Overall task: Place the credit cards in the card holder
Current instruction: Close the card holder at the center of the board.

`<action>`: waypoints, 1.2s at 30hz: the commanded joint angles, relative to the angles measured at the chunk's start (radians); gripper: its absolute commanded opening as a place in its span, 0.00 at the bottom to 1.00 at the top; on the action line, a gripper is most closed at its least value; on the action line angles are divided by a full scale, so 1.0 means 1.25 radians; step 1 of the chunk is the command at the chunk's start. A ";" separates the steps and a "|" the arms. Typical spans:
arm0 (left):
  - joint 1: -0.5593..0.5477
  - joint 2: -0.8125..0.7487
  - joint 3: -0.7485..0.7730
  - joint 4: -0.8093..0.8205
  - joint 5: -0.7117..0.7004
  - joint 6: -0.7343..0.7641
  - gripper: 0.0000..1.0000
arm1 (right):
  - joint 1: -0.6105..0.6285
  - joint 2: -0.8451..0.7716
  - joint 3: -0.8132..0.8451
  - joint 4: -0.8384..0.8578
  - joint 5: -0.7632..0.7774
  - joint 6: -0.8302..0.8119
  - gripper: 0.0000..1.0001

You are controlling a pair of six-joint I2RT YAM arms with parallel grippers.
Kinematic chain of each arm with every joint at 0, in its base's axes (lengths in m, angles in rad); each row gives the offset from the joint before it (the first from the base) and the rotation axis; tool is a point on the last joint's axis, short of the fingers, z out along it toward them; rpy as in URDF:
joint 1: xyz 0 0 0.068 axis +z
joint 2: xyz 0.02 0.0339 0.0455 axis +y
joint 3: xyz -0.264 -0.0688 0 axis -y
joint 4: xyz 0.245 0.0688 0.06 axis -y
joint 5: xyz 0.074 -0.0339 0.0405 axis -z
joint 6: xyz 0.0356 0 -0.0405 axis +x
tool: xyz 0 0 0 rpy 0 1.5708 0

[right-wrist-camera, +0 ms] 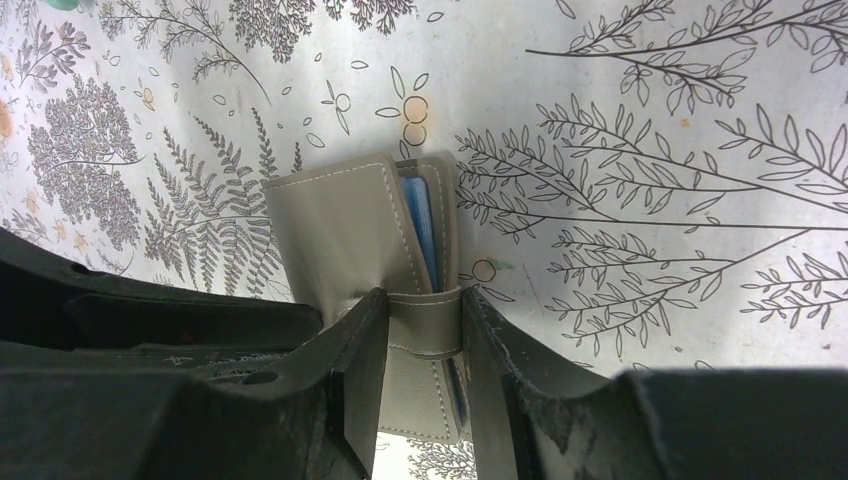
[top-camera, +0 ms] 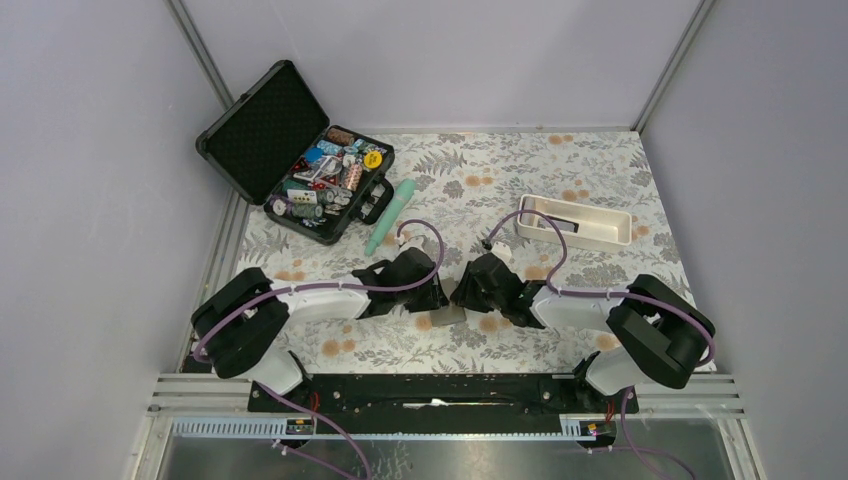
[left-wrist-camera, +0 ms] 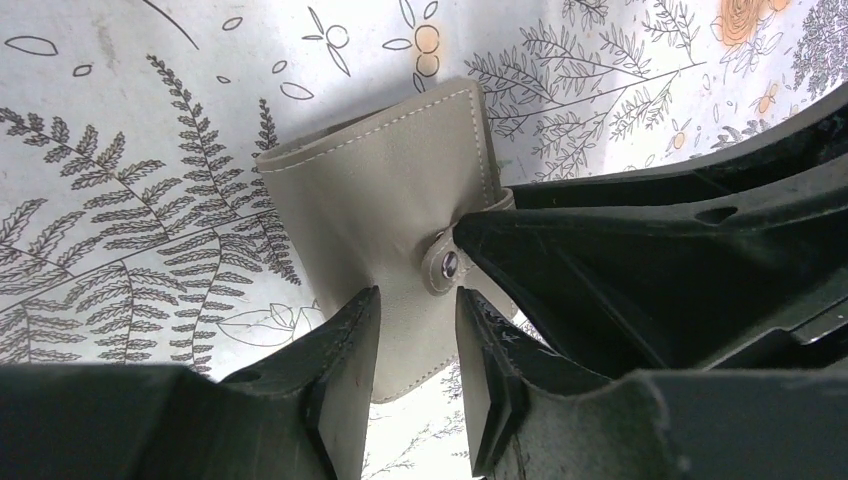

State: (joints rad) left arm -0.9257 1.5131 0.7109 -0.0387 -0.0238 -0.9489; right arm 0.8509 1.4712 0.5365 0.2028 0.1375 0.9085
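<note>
Floral-cloth table, with the card holder (top-camera: 447, 316) lying folded and both arms converged on it. At the holder's open side the right gripper (right-wrist-camera: 425, 330) is pinched across the snap strap (right-wrist-camera: 425, 322), probably to work the snap. A blue credit card (right-wrist-camera: 421, 228) sits in the holder's pocket. On the holder's cover the left gripper (left-wrist-camera: 415, 345) has its fingers slightly spread with nothing clamped between them, likely pinning it flat. No loose cards visible beside the holder.
</note>
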 commanded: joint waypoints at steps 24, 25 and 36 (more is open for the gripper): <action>0.003 0.061 0.054 0.080 0.014 -0.017 0.22 | 0.021 0.047 -0.072 -0.210 0.008 -0.053 0.38; 0.003 0.061 0.051 0.090 0.015 -0.022 0.22 | 0.021 0.047 -0.074 -0.210 0.007 -0.053 0.38; 0.003 0.067 0.004 0.206 0.073 -0.091 0.21 | 0.021 0.044 -0.081 -0.204 0.007 -0.051 0.38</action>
State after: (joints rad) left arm -0.9127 1.5871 0.7300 0.0490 0.0177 -1.0023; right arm 0.8524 1.4593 0.5125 0.2218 0.1413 0.8974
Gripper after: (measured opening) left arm 0.209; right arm 0.382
